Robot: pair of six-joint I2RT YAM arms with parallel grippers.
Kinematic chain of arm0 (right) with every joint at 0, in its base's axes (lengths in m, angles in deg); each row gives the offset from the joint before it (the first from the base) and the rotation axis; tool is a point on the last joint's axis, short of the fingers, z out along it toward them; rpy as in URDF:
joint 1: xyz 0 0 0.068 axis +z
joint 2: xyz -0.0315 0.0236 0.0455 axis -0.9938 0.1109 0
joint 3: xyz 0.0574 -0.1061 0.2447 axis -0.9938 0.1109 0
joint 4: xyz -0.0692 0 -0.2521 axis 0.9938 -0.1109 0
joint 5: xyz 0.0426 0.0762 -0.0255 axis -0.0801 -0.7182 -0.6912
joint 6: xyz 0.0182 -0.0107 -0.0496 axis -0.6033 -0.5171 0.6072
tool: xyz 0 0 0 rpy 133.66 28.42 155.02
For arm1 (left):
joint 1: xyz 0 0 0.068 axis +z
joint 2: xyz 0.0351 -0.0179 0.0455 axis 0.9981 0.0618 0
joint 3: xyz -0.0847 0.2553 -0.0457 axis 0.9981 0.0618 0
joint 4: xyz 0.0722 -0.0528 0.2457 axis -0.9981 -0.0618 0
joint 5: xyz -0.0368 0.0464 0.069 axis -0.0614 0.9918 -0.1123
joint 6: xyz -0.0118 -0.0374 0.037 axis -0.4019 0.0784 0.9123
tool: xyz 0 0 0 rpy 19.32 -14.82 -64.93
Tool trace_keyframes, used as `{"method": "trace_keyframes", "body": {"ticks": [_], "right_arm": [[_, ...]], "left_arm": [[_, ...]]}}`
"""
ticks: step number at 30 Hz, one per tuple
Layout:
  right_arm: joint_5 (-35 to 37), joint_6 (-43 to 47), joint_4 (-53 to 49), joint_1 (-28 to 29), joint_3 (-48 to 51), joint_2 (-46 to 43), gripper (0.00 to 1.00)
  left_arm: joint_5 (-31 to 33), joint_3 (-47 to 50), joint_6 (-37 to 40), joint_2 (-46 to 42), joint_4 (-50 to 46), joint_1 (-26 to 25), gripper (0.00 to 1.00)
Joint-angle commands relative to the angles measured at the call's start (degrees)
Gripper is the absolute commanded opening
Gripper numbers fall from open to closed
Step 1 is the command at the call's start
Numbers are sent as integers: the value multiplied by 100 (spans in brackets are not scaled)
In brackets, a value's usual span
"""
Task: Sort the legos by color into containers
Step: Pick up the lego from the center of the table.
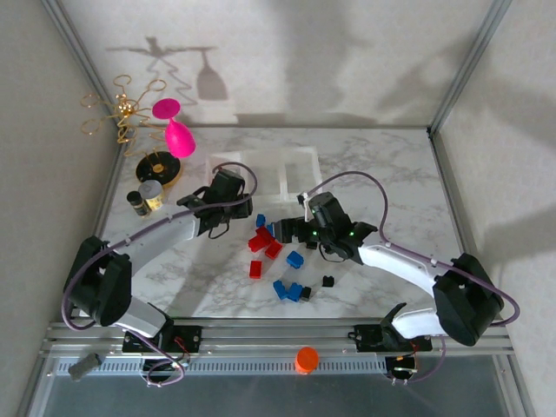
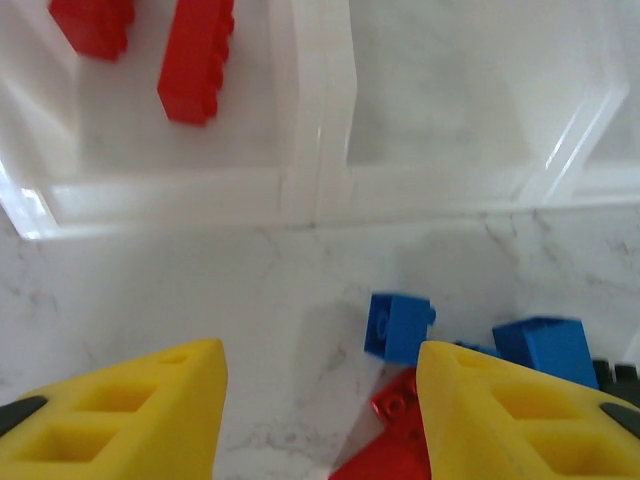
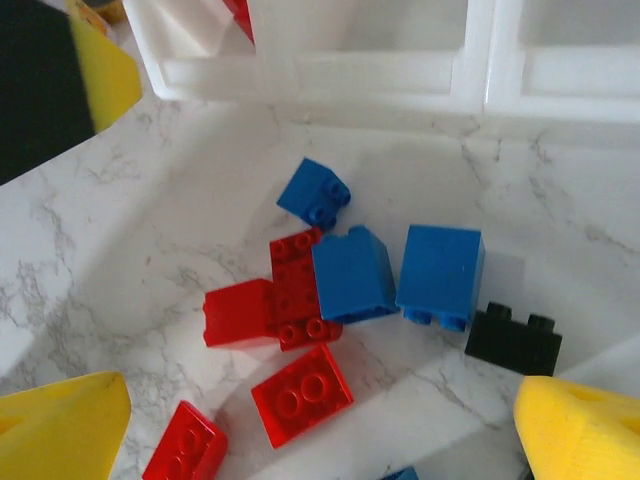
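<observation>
Yellow jaws of both arms gape empty; small red, blue, black plastic lego bricks lie just before the clear joined plastic bins: probably light, rigid, slick, so pinch flat sides

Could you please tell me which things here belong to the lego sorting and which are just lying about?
Job: red bricks, blue bricks, black bricks, clear containers.
Lying about: orange cap, grey-lidded jar, pink glass, gold wire stand.
</observation>
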Motion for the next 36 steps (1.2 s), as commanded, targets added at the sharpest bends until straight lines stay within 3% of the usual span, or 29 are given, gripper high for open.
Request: {"method": "trace_keyframes", "body": {"ticks": [1,14,22,29,36], "right_arm": [[-168,-95,-77,178,232,-135,99],[80,-702,423,281,872,-400,99],[325,-734,470,280,940,-524,99],[361,-681,433,280,928,-542,99],[368,-677,444,274,924,-523,99]], "left_arm": [[-333,322,-40,-188,-155,-241,55],[-766,826,-108,108,-74,-698,63],[-363,700,-936,449,132,-956,72],[-18,705,-1440,743,348,-958,73],[-78,758,-1548,953,589,-958,70]]}}
